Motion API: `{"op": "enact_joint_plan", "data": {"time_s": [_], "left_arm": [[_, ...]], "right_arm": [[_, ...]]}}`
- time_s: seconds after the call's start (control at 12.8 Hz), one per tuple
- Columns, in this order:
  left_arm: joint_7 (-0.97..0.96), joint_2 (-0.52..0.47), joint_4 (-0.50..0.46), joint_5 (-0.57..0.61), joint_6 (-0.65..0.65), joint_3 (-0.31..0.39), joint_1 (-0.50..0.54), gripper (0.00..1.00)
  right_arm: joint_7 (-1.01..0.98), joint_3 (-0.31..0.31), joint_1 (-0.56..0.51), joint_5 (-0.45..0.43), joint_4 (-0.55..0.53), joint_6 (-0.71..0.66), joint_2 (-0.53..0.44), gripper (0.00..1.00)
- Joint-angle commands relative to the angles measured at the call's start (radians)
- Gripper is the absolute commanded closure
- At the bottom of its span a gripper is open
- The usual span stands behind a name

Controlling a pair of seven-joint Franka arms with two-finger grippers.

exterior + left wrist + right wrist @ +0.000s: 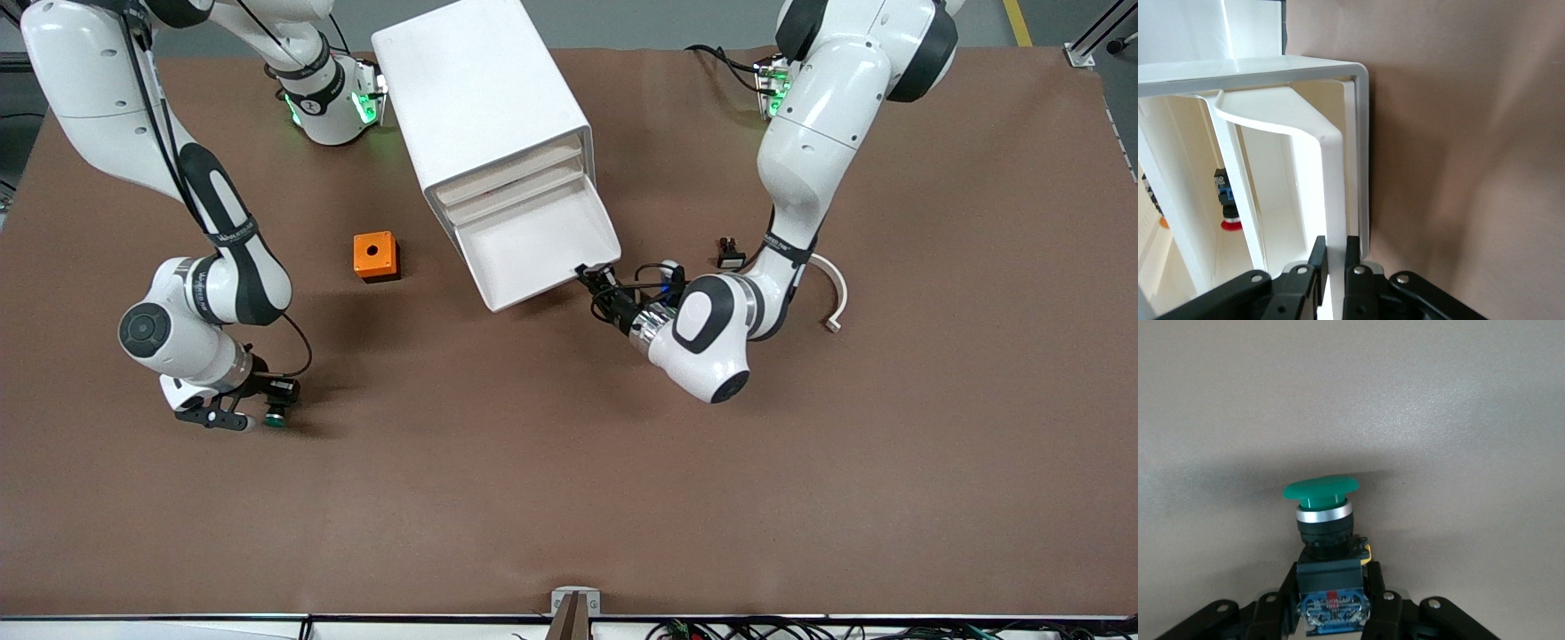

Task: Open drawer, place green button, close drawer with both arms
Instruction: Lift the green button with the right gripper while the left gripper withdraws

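Front view is showing my two white jointed arms working at the brown tabletop [569,498]. My left fingers [589,277] are pinching the pale off-white front of the shallow white plastic drawer [533,244], which is sticking out of the white box cabinet [480,98], the lowest of its three trays. In the left wrist view my fingers [1317,259] are pressing on either side of that front's thin rim, at its corner. Through the same view a small piece with a red cap and a blue-and-black body [1227,203] is lying inside one of the trays; which one I cannot tell.

My right fingers [264,420] are closing around the tiny push button with a round green cap and black body [277,419], low at the tabletop toward the right arm's end, well apart from the cabinet. In the right wrist view my fingers [1378,603] are gripping the button's black body [1328,550] on both sides, the green cap pointing away from my wrist.

An orange cube with a hole in its top [375,256] is sitting between the button and the cabinet. A small black piece [730,255] and a curved white strip [836,298] are lying near my left arm.
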Motion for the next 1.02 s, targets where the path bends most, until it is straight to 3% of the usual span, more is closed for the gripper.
{"op": "enact_joint_plan", "data": {"time_s": [0.0,0.08,0.16,0.31,0.39,0.78,0.94], "left_arm": [[0.055,0.006,0.050,-0.025,-0.014,0.007,0.043,1.00],[0.063,0.006,0.058,-0.025,-0.014,0.018,0.045,1.00],[0.084,0.003,0.058,-0.025,-0.014,0.019,0.049,0.92],[0.098,-0.003,0.056,-0.025,-0.015,0.019,0.074,0.57],[0.098,-0.006,0.058,-0.026,-0.020,0.018,0.092,0.50],[0.109,-0.017,0.090,-0.013,-0.029,0.028,0.189,0.40],[0.154,-0.043,0.104,0.131,-0.044,0.048,0.219,0.28]], "right_arm": [[0.085,0.011,0.008,0.012,0.028,-0.107,-0.069,1.00],[0.156,0.013,0.029,0.012,0.028,-0.154,-0.112,1.00],[0.210,0.013,0.061,0.012,0.029,-0.201,-0.154,1.00],[0.356,0.014,0.124,0.013,0.031,-0.286,-0.232,1.00],[0.428,0.016,0.164,0.021,0.031,-0.314,-0.263,1.00],[0.865,0.014,0.412,0.082,0.031,-0.345,-0.318,1.00],[1.025,0.013,0.512,0.081,0.031,-0.333,-0.314,1.00]]}}
